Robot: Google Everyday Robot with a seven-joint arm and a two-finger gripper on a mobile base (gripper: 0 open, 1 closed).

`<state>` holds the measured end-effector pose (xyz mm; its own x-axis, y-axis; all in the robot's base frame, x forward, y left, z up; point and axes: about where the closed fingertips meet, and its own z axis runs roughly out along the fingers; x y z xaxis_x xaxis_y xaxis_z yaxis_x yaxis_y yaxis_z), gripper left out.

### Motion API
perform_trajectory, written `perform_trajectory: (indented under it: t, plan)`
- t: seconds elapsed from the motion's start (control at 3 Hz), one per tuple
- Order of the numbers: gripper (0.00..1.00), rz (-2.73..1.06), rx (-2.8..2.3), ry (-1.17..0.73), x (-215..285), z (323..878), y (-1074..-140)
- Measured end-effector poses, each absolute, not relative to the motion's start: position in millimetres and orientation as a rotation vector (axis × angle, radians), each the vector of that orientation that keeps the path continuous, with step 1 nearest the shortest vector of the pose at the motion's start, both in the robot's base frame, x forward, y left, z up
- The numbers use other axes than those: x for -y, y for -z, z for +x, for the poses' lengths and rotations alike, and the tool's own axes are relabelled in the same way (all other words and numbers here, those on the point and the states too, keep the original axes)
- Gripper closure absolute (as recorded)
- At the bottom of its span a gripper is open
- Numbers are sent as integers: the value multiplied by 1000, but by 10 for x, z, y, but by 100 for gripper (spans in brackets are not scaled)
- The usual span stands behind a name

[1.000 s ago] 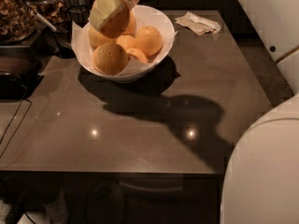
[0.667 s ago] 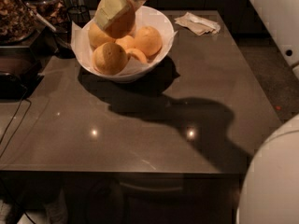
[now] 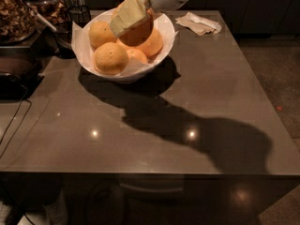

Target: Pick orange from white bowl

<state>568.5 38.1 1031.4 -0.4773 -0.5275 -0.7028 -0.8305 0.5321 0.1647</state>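
Toward the far left corner of the dark table, the white bowl is cradling loose oranges. Above them the gripper is clamping the orange, one finger crossing its near face. The grasp is seemingly holding; the carry-away is remaining.

White vented gripper, cream fingers, top-centre

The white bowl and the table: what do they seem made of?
The white bowl looks like glazed ceramic, perhaps plastic: smooth, glossy wall. The table seems polished stone or laminate: dark, with bright reflections. The gripper is over the bowl, against an orange.
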Motion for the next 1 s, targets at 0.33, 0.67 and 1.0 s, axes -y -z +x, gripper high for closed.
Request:
perform_trajectory:
  t: [0.33, 0.67, 1.0]
  plan:
    - [100, -1011, -2198, -669, -192, 5538, -10193]
    - [100, -955, -2224, -663, -53, 5387, -10138]
    - [100, -954, -2226, -662, -46, 5381, -10127]
